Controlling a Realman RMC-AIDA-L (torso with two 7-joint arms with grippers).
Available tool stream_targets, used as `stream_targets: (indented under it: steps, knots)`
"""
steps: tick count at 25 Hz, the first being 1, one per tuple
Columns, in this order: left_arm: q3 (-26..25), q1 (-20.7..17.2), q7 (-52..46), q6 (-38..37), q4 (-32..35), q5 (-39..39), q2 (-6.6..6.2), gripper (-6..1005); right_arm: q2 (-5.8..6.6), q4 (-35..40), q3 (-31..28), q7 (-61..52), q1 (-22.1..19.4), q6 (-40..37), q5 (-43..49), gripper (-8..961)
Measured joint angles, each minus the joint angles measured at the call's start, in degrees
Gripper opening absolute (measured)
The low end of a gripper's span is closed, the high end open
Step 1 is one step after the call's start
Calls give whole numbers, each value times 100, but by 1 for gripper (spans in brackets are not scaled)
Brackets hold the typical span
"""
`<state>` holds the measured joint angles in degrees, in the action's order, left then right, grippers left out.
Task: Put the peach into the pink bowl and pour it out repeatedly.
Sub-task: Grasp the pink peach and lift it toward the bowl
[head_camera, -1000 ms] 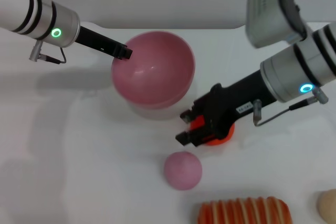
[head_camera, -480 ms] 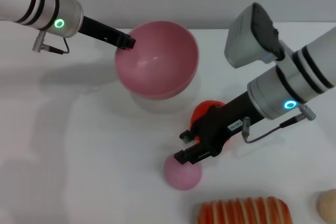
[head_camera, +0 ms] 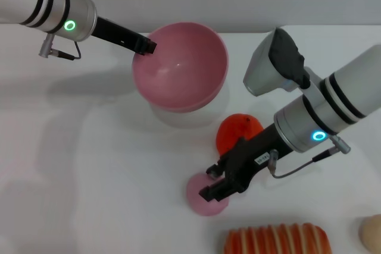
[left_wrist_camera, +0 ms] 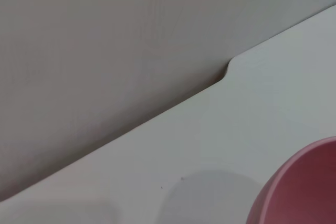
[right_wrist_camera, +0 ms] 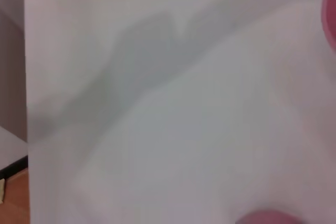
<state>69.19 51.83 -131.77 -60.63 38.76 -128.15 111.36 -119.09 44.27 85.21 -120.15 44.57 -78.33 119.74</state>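
Head view: right gripper [head_camera: 212, 183] is down at the peach [head_camera: 202, 199], fingers spread, one on each side of the fruit's top. Not closed on it; can't tell if the pads touch it. Peach sits on the white table [head_camera: 89, 171], near the front, partly hidden by the fingers. Orange-red fruit [head_camera: 237, 132] is just behind the right gripper, between the peach and the pink bowl [head_camera: 180, 66]. Bowl is tilted, opening facing the camera, nothing in it. It sits clear of the table, with a pale shadow under it. Left gripper [head_camera: 144, 46] is at the bowl's rim on the robot's left side, clamped on the rim. Sliced orange-striped item [head_camera: 277, 241] lies at the front edge, near the peach. Pale beige rounded thing [head_camera: 371, 232] is at the front right corner.

Left wrist view: only a slice of the bowl [left_wrist_camera: 299, 187], plus table and grey wall.

Right wrist view: mostly table [right_wrist_camera: 173, 129] with shadows; pink blur at the frame edge is the peach [right_wrist_camera: 268, 217].
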Motion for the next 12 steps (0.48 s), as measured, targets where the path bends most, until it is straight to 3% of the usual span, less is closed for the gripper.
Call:
stream_targets:
  steps: [12]
  knots:
    - [40, -6, 22, 70, 0, 1, 38, 37, 10, -274, 25, -132, 48, 90, 188, 487]
